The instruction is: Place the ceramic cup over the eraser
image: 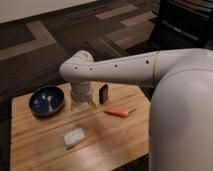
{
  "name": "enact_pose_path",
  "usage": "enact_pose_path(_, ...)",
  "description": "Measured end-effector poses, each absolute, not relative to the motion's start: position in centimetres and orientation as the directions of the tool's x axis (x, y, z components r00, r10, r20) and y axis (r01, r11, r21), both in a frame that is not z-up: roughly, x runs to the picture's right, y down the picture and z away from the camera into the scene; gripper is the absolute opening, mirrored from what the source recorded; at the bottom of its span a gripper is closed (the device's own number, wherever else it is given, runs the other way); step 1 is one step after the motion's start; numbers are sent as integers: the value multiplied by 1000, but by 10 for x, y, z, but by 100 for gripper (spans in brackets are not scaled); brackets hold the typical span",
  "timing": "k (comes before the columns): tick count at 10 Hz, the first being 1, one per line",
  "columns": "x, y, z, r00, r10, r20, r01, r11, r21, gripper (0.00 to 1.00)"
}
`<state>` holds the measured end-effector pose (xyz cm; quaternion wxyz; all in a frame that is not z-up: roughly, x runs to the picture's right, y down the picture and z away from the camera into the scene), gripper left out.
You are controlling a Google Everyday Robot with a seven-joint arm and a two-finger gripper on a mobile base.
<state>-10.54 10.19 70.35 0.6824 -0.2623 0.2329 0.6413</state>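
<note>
- The wooden counter (30, 150) carries everything you see here.
- Furthest left sits a wide dark-blue bowl (46, 100), near the counter's back-left corner, with something pale inside it.
- Nearer the front, to the right of the bowl and apart from it, lies a whitish speckled lump (74, 136).
- Just right of the bowl, the gripper (83, 103) points straight down and hangs well above the counter. It reads as a pale, flared shape under the wrist, and you cannot tell whether it is spread, pressed together or pinching something.
- You cannot make out the cup apart from that pale shape, so its place is unclear.
- Just beside the gripper on its right stands the eraser (103, 93), a small dark block set upright on the counter with a reddish edge. Nothing covers it.
- Right of and in front of the eraser lies an orange carrot (119, 112), lengthwise across the counter.
- The white arm (125, 70) reaches in from the right, above the eraser and carrot.
</note>
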Motion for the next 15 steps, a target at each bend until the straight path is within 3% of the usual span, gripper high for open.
enact_pose_path(7, -114, 92, 713, 114, 736, -668, -993, 96, -65, 65)
enact_pose_path(15, -140, 25, 769, 283, 717, -637, -954, 277, -112, 65)
